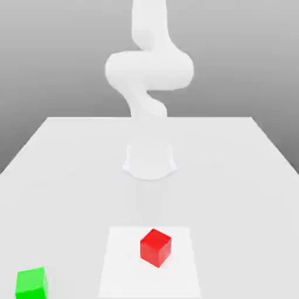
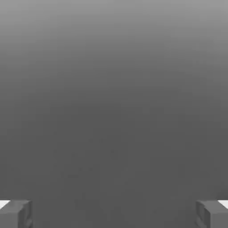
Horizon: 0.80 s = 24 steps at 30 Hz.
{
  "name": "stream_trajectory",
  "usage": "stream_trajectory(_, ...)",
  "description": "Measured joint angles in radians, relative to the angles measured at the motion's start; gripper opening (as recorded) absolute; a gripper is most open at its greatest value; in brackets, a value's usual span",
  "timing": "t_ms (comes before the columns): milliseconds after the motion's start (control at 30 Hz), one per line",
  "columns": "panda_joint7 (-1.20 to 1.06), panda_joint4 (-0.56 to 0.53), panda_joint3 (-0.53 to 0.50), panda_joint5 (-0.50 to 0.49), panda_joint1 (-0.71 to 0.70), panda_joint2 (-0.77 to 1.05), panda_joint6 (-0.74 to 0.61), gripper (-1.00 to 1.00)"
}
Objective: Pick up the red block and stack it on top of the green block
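Note:
The red block [image 1: 156, 247] is a small bright red cube resting on a lighter square patch [image 1: 122, 274] near the front of the white table [image 1: 233, 175]. The green block [image 1: 31, 284] is a cube of similar size, sitting at the front corner on the exterior view's left, well apart from the red one. In the hand view my gripper [image 2: 114, 213] is open, its two grey fingertips [image 2: 18, 213] spread far apart with nothing between them, in front of a plain grey backdrop. Neither block is near the fingers.
The white arm [image 1: 149, 70] rises from its round base [image 1: 149, 160] at the table's middle, bends, and runs off the top of the exterior view. The table's edges slope away on both sides.

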Motion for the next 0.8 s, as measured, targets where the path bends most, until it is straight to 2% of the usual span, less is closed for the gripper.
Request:
stream_trajectory(200, 0.118, -0.119, 0.011, 0.081, 0.000, 0.233, 0.126, 0.00)
stream_trajectory(400, 0.266, -0.233, 0.050, 0.110, -0.011, 0.452, 0.249, 0.00)
stream_trajectory(533, 0.404, -0.311, 0.074, 0.075, -0.024, 0.595, 0.334, 0.00)
stream_trajectory(633, 0.540, -0.369, 0.076, 0.001, -0.031, 0.700, 0.398, 0.00)
stream_trajectory(800, 0.628, -0.375, 0.050, -0.071, -0.017, 0.876, 0.538, 0.00)
